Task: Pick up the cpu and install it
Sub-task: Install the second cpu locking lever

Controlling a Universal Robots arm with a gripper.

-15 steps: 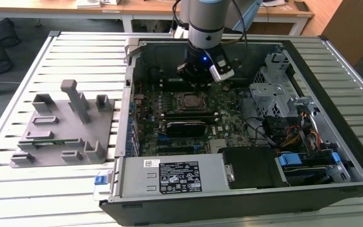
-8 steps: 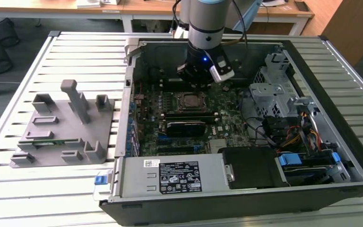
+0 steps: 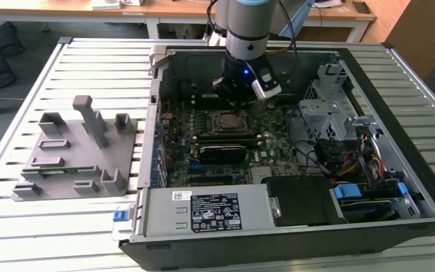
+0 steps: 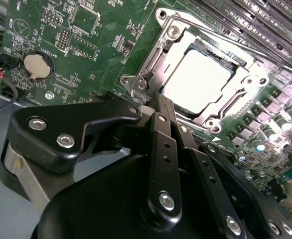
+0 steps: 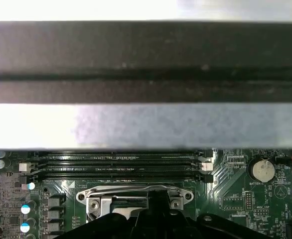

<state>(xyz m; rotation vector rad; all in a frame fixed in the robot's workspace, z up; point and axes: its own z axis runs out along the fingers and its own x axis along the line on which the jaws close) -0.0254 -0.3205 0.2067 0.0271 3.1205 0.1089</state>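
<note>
CPU seated in the socket, gripper poised just above it

The cpu (image 4: 198, 79) is seen lying flat inside the socket frame (image 4: 151, 64) on the motherboard (image 4: 86, 30), its pale top plate exposed, so placement appears already made. The gripper (image 4: 158, 102) is held just above the socket's near edge, its fingers drawn together with nothing gripped between them, probably so the chip is left undisturbed. In the exterior view the gripper (image 3: 237, 93) is lowered inside the open computer case (image 3: 399, 170), with the grey parts fixture (image 3: 77, 153) well apart on the slatted table (image 3: 21, 226).
</note>
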